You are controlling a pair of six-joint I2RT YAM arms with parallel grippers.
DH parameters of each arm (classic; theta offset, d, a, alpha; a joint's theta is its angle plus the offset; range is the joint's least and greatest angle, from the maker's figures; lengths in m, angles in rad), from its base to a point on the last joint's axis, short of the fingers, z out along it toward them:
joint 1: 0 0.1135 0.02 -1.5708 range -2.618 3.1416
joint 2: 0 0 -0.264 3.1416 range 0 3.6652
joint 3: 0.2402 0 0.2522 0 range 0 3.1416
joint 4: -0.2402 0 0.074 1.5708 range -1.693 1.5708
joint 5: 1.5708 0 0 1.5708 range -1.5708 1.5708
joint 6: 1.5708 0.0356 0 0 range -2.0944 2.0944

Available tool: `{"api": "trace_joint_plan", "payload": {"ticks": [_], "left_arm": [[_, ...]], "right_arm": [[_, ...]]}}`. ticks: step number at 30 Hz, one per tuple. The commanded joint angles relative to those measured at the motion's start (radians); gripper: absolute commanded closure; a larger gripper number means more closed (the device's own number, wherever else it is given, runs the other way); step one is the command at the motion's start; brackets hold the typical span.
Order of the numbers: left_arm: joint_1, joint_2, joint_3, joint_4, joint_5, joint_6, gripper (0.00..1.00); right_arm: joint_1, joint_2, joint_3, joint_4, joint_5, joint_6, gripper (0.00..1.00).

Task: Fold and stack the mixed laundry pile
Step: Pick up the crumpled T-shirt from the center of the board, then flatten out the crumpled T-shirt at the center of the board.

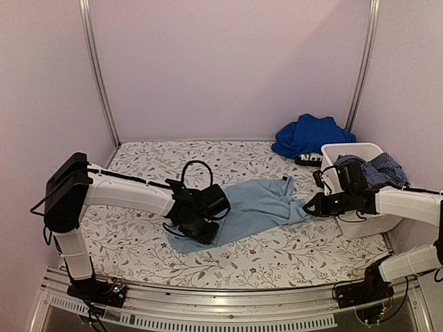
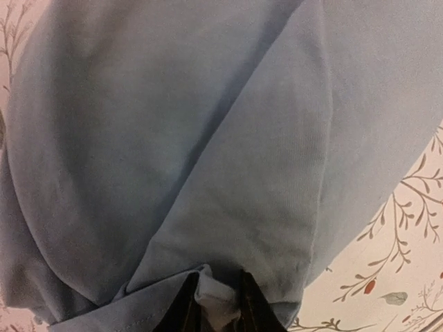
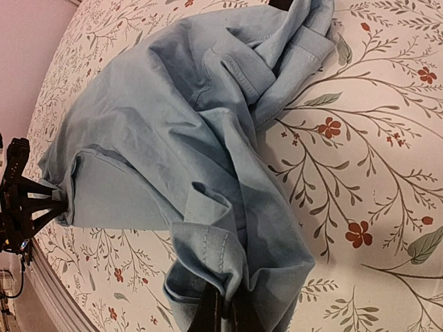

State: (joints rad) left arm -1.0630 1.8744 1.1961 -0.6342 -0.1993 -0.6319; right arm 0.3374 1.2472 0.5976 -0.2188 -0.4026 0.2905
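Both ends of the pale blue garment are pinched.
A hemmed corner is nipped by the pressed-together right gripper. A fold seems to be clamped by the left gripper, though little is shown in its wrist view. The garment is spread on the table cover. It is judged light, limp and easily creased, so hems and corners are best gripped.

Pale blue shirt. Bright blue heap. White tub holding dark blue checked cloth. White cover with grey leaves, red flowers.
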Motion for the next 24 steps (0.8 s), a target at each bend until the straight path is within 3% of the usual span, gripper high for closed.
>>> {"api": "trace_joint_plan", "payload": {"ticks": [1, 3, 10, 17, 24], "left_arm": [[-0.003, -0.003, 0.016, -0.007, -0.012, -0.026, 0.87], [0.000, -0.022, 0.006, 0.011, -0.004, -0.035, 0.99], [0.082, -0.246, -0.045, 0.046, -0.116, -0.073, 1.00], [0.337, -0.597, -0.057, 0.212, -0.078, 0.052, 1.00], [0.372, -0.768, 0.069, 0.257, -0.121, 0.108, 1.00]], "right_arm": [[0.002, -0.014, 0.014, 0.001, -0.004, -0.010, 1.00], [0.003, -0.020, 0.014, 0.002, -0.009, -0.009, 1.00], [0.002, -0.065, 0.110, -0.005, -0.008, -0.027, 1.00], [-0.002, -0.016, 0.498, -0.073, 0.081, -0.109, 1.00], [-0.003, 0.041, 0.886, -0.108, 0.028, -0.179, 1.00]]}}
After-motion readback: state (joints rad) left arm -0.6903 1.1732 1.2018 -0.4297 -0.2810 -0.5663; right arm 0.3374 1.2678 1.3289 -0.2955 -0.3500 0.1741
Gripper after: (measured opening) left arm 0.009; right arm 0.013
